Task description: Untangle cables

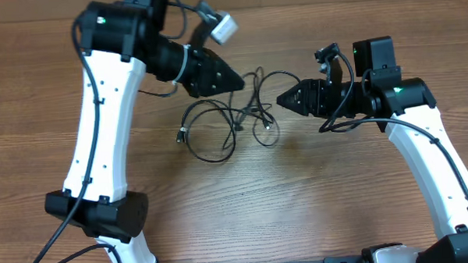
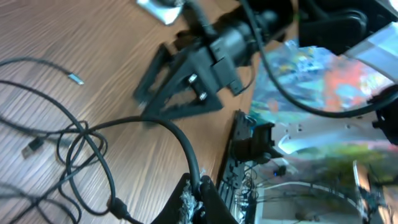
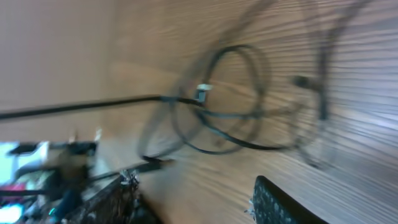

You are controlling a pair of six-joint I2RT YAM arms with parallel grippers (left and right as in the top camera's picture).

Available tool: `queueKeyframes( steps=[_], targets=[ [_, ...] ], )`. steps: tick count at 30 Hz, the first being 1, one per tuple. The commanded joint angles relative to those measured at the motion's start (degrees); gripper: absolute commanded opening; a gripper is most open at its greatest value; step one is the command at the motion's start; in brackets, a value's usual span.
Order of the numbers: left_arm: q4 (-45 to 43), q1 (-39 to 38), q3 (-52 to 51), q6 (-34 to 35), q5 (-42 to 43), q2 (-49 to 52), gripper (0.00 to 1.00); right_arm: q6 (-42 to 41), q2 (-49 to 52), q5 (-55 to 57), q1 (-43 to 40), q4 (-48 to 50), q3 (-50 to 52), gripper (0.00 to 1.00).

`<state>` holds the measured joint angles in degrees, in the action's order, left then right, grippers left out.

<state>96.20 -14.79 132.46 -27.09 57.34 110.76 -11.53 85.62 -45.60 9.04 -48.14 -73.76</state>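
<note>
Several thin black cables [image 1: 254, 109] lie in loose tangled loops on the wooden table between my two grippers. My left gripper [image 1: 237, 82] reaches in from the left. In the left wrist view it [image 2: 200, 186] is shut on one black cable that arcs up and left to the tangle [image 2: 81, 134]. My right gripper [image 1: 284, 100] points left at the tangle's right side. In the blurred right wrist view its fingers [image 3: 193, 190] are spread apart and empty, with the loops [image 3: 230, 115] and a silvery plug [image 3: 202, 92] ahead of them.
A small plug end [image 1: 181, 135] lies at the left of the loops. Another silvery plug [image 2: 75, 78] lies on the wood in the left wrist view. The right arm's gripper [image 2: 180, 81] shows opposite in that view. Bare wooden table [image 1: 298, 192] surrounds the tangle.
</note>
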Motion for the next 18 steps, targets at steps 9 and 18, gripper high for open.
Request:
queueKeyframes(
  steps=[9,18],
  targets=[
    [-2.2,-3.2,0.1,-3.4,10.1,0.1,0.04,0.6,0.0,2.4,7.7,3.3,-0.1,0.54],
    [-2.3,-2.1,0.1,-3.4,12.5,0.1,0.04,-8.5,0.9,17.2,9.1,2.8,1.0,0.26]
  ],
)
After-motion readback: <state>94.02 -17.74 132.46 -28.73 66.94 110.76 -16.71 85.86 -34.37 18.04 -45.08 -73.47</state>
